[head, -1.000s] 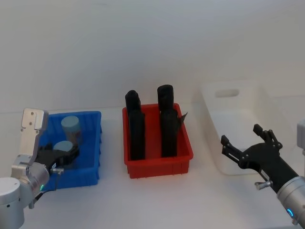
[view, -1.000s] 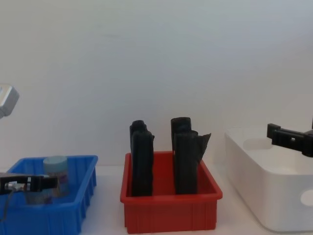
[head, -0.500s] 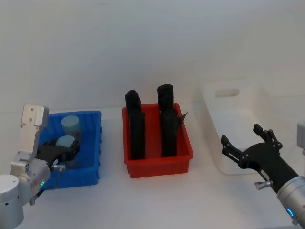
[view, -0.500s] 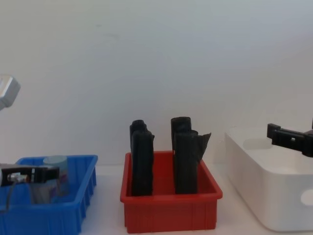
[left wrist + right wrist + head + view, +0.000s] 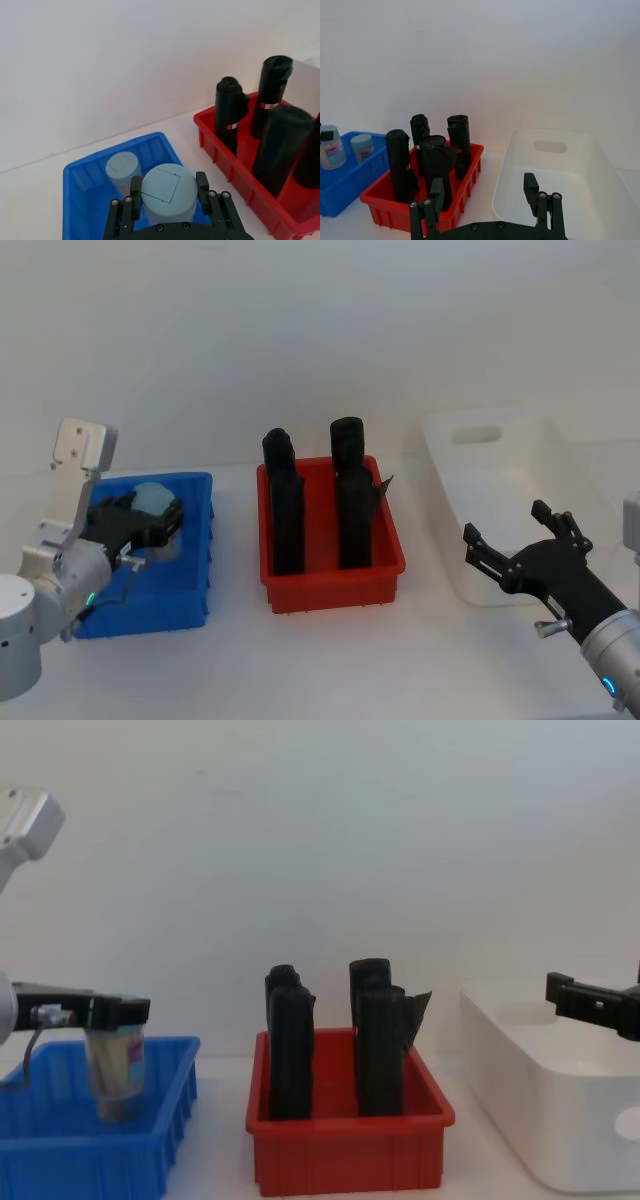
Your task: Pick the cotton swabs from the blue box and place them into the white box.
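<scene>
Bench: white, carrying three bins in a row.
White box: the largest tub, on the robot's right, with nothing seen inside.
Red bin: in the middle, between the other two.
Blue box: on the robot's left, just beside the red bin.
Black upright objects: four, standing in the red bin.
Right claw: fingers spread, gripping nothing, over the near end of the white box.
Left claw: over the blue box, pinching one jar by its lid.
Held cotton swabs: upright, top above the blue box's rim, base lower than the rim.
Second cotton swabs jar: standing in the blue box, just beside the held one.
</scene>
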Available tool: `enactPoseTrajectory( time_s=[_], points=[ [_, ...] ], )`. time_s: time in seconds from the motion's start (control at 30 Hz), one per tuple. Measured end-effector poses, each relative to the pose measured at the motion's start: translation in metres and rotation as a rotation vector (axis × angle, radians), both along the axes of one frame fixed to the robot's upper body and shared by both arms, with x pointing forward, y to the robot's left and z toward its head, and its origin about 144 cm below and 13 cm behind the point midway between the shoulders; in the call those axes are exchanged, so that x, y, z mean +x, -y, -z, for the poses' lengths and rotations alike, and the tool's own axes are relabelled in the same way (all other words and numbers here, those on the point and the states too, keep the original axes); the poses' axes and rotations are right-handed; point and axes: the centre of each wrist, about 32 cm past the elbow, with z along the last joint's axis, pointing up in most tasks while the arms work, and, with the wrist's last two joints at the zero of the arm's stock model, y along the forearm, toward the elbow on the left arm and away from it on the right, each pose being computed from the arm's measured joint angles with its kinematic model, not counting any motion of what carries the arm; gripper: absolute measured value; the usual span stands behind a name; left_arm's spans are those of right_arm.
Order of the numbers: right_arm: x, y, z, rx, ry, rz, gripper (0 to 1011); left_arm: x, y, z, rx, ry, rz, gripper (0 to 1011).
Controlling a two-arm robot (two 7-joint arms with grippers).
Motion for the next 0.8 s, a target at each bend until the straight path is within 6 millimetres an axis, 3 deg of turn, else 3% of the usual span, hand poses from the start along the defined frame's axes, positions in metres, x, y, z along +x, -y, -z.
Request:
enactPoseTrajectory(
  time_s=[0.33,0.8],
  points=[
    [0.0,0.0,0.0,0.0,0.0,0.0,1001,-0.007,0.007,-0.034,0.03,0.002,0.113,652],
    [0.0,0.0,0.0,0.0,0.0,0.0,1001,-0.011,0.014,-0.066,0.039,-0.021,0.302,652]
  ],
)
